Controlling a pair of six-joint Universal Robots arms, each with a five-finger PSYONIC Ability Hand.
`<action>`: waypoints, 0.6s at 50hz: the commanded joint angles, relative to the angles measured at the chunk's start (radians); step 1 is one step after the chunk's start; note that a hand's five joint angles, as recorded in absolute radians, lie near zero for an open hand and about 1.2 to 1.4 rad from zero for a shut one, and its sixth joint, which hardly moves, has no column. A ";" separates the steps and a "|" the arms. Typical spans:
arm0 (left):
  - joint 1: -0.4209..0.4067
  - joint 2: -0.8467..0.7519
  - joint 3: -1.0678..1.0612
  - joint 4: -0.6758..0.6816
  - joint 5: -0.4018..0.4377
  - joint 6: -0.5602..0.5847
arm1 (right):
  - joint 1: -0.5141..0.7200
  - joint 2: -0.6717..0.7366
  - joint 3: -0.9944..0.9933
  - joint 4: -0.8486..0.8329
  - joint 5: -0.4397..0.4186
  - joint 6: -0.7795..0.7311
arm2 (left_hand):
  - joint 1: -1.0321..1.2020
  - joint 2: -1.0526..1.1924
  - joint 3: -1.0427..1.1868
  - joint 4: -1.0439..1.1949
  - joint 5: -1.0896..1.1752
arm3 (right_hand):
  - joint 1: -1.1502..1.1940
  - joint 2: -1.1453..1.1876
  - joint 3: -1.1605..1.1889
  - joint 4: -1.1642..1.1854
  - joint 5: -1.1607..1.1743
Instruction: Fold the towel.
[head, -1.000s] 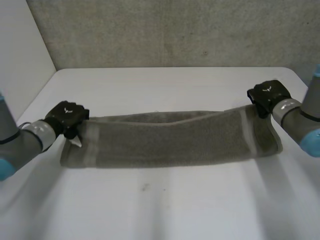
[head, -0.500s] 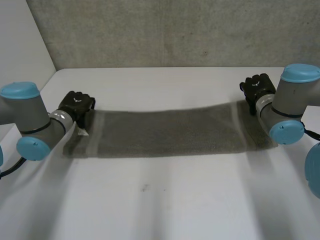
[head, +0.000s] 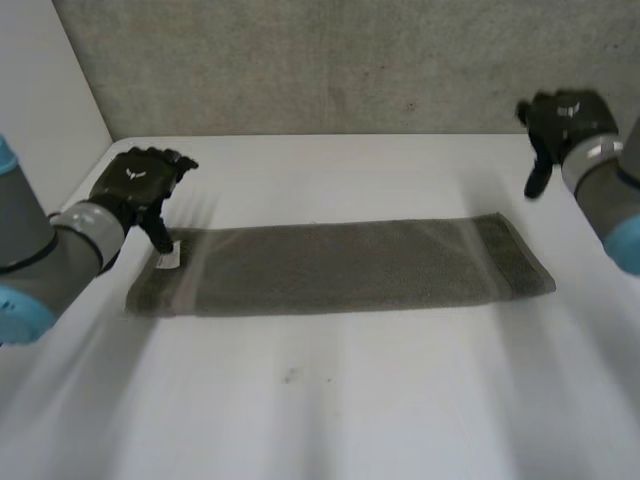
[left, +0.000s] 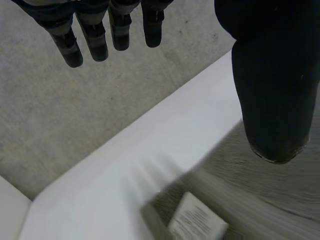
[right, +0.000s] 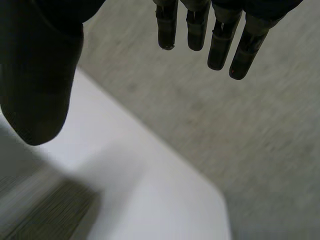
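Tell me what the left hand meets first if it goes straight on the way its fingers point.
Most likely the grey back wall: the left hand has straight fingers aiming over bare table toward it. The towel lies beneath the thumb, off that line. Depth is hard to judge.

open table (head: 320, 400) all round towel (head: 340, 265), seemingly.

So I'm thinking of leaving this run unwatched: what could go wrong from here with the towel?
1. The left hand and the right hand are both open and off the towel, which lies as a long strip. A regrasp may catch only an upper layer, so the strip could fall open.
2. The strip lies slightly slanted on the table, so the next fold may come out uneven.
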 joint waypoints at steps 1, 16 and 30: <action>0.000 0.104 -0.232 0.155 -0.002 -0.027 | -0.057 -0.064 0.305 -0.028 -0.032 -0.007 | -0.001 0.009 0.007 0.007 -0.028 | -0.061 -0.075 -0.072 -0.088 -0.061; -0.048 0.118 -0.396 0.477 -0.096 -0.084 | -0.146 0.060 0.482 -0.292 -0.170 -0.030 | -0.001 0.009 0.007 0.007 -0.028 | 0.008 -0.006 -0.003 -0.019 0.008; -0.055 0.124 -0.425 0.489 -0.101 -0.084 | -0.176 0.081 0.489 -0.357 -0.175 -0.108 | -0.001 0.009 0.007 0.007 -0.028 | 0.674 0.660 0.663 0.647 0.673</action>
